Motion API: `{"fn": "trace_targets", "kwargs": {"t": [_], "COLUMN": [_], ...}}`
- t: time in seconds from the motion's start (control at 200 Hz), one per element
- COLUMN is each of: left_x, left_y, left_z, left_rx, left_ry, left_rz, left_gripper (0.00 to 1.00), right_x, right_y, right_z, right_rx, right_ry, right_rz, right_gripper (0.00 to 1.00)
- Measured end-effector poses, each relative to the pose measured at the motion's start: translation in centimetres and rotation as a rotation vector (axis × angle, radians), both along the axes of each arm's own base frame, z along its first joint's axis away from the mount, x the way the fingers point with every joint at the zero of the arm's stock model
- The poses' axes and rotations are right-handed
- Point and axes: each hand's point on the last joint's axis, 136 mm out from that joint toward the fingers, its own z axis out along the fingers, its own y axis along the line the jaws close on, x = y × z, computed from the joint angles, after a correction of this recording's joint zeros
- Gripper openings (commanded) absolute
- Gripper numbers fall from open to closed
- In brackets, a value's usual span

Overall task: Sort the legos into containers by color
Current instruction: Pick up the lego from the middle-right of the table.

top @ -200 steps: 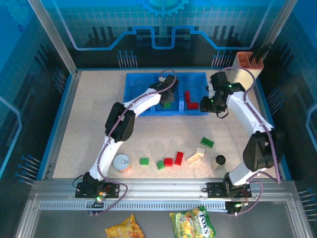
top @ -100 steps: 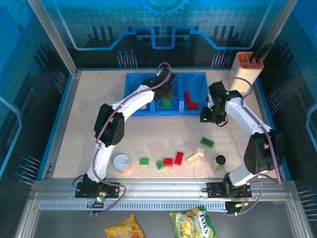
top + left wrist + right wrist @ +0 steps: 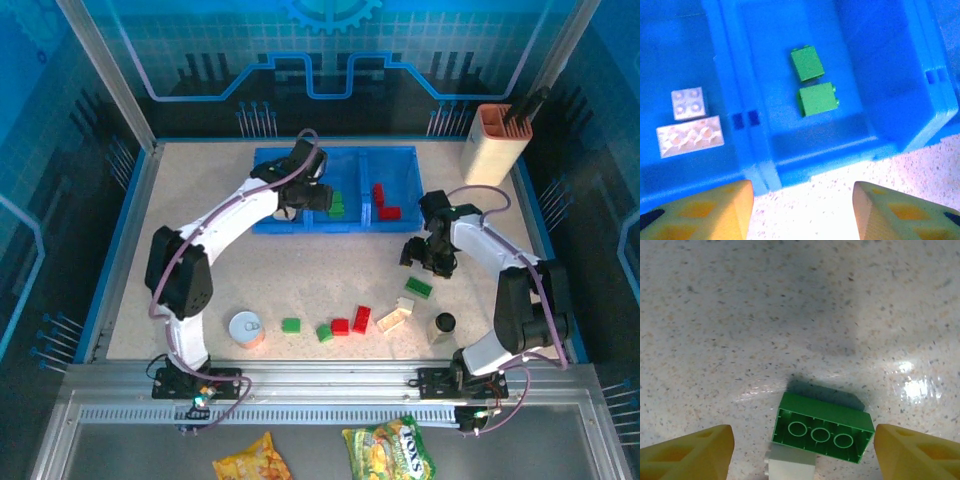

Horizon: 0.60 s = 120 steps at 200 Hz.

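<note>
My left gripper (image 3: 801,194) hangs open and empty by the near wall of the blue bin (image 3: 747,100), with two green bricks (image 3: 817,100) in its middle compartment. And my right gripper (image 3: 803,435) is spread wide over an upside-down green brick (image 3: 822,427) on the table (image 3: 790,315).

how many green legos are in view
5. Two green legos lie in the blue bin's middle compartment; a long one lies on the table right of centre; two small ones sit in the near row. Arms may hide more.
</note>
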Motion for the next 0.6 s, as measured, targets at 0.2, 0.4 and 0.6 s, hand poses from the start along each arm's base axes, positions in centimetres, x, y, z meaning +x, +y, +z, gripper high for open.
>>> {"fn": "trace_targets", "kwargs": {"t": [0.2, 0.4, 0.6], "left_x": [-2.5, -4.8, -6.6], "left_y": [3.3, 6.8, 9.5], "left_z": [1.2, 2.6, 3.7], "left_rx": [0.015, 0.042, 0.078], "left_ry": [0.001, -0.018, -0.029], "left_rz": [-0.007, -0.002, 0.002], "left_gripper": [0.56, 0.58, 0.6], "right_x": [-0.8, -1.8, -2.2], "right_y": [-0.5, -0.4, -0.1], "right_z": [-0.5, -1.7, -2.9], "right_rx": [-0.01, 0.001, 0.009], "right_ry": [0.004, 0.034, 0.07], "right_rz": [-0.09, -0.156, -0.175], "right_gripper": [0.96, 1.0, 0.96]}}
